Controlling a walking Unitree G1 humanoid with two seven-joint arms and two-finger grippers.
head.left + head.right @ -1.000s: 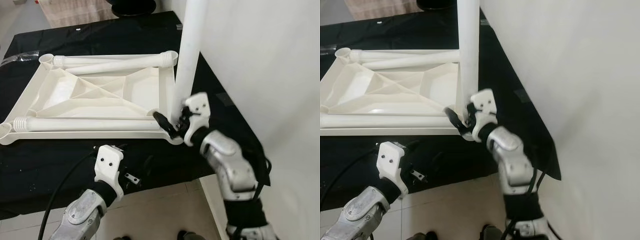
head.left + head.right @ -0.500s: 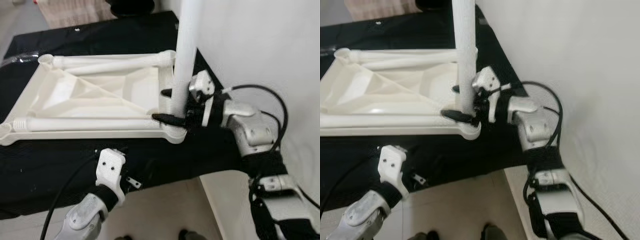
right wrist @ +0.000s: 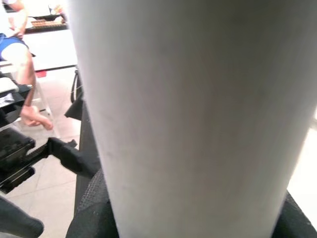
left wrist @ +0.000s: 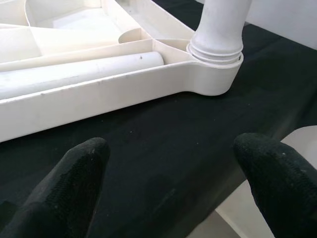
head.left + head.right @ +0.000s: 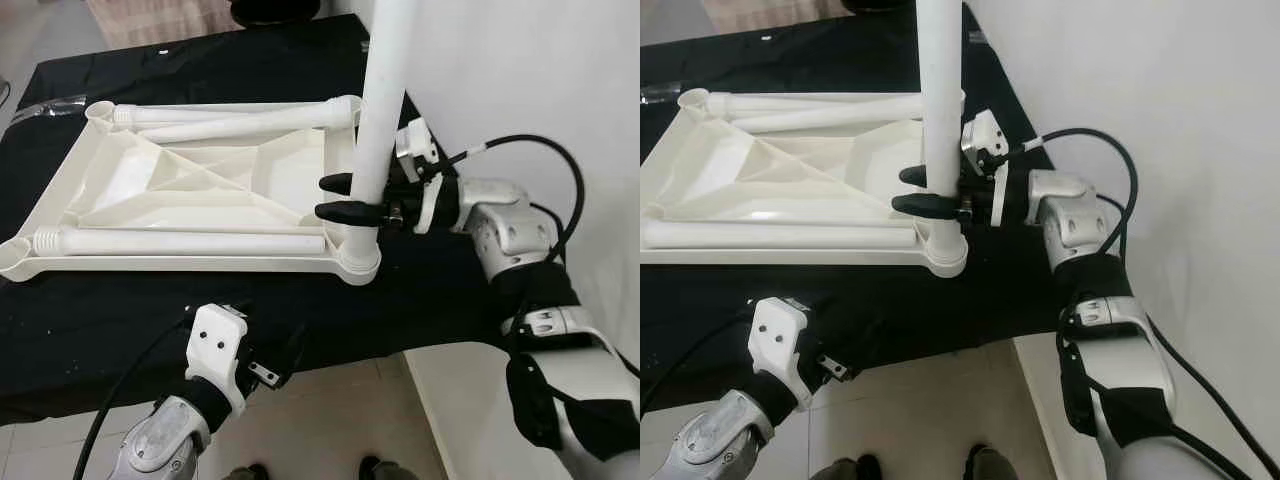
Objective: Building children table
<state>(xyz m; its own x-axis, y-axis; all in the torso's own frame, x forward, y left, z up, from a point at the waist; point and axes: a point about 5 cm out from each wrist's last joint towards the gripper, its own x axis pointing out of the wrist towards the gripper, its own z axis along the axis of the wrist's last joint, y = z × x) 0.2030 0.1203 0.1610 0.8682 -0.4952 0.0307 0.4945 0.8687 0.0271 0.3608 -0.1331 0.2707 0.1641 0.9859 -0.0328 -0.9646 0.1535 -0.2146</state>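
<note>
A black-covered work surface (image 5: pixel 200 310) is spreading under everything, running up to a white wall on the robot's right. On it the white plastic tabletop (image 5: pixel 200 190) is lying upside down, ribbed underside facing up, with a round socket at each corner. Three loose legs (image 5: pixel 180 242) are lying flat inside its frame, one along the near edge and two (image 5: pixel 230 125) along the far edge, their long axes running side to side. A fourth, upright leg (image 5: pixel 380 110) is standing in the near right corner socket (image 5: pixel 358 262), its long axis vertical and its ringed foot appearing seated in the collar, as the left wrist view shows (image 4: pixel 215 49). The right gripper (image 5: pixel 345 198) is reaching in from the wall side, its two fingers lying level, one on each side of the leg low on the shaft just above the socket, pinching it; the right wrist view is showing the white shaft (image 3: pixel 193 119) pressed close. So the leg is lying directly in that claw's grasp, square to the fingers, and any further seating or twisting would seem to turn on pushing straight down along that vertical axis. The left gripper (image 4: pixel 173 178) is hanging at the near edge of the surface, fingers spread wide and empty, facing the same socket but well short of it; the right arm is plainly nearer.
</note>
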